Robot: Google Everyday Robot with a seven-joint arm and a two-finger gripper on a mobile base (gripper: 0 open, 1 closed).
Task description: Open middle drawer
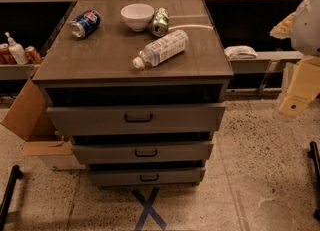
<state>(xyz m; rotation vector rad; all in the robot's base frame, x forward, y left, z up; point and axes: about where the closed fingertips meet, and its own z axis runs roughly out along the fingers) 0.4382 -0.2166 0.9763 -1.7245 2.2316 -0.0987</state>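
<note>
The middle drawer (142,152) is the second of three in the grey-brown cabinet (130,55), with a small black bar handle (146,152) at its centre. The taller top drawer (135,118) is above it and the narrower lowest drawer (145,177) is below. A dark gap shows above each drawer front. My gripper (299,92), pale yellow under a white arm, hangs at the right edge of the view. It is well to the right of the cabinet, higher than the cabinet top, and touches nothing.
On the cabinet top lie a blue soda can (85,23), a white bowl (137,16), a green can (160,21) and a plastic bottle (161,48) on its side. A cardboard box (27,120) stands left of the cabinet. A blue tape X (149,209) marks the floor in front.
</note>
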